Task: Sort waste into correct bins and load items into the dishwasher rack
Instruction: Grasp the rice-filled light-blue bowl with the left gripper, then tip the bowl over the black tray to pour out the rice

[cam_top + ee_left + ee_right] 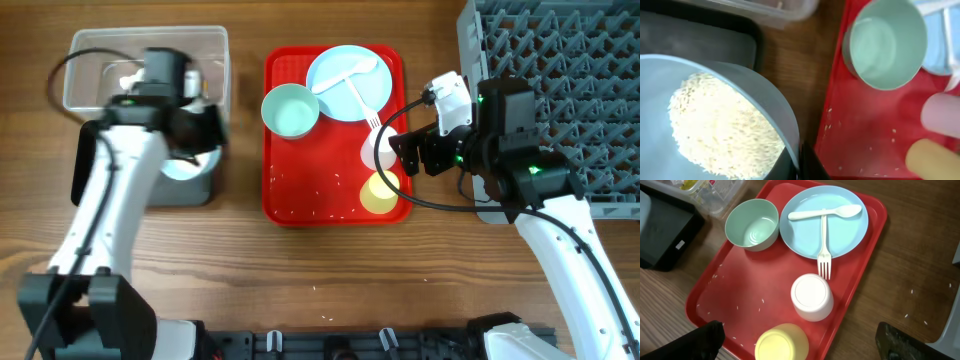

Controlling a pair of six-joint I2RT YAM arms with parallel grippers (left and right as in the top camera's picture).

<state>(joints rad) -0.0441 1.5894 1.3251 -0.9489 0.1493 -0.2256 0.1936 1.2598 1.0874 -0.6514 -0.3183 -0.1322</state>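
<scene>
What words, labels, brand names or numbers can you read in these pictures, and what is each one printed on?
No text in any view is legible.
White sticker on the black bin: too small to read.
Print on the wrappers in the clear bin: blurred, unreadable.
</scene>
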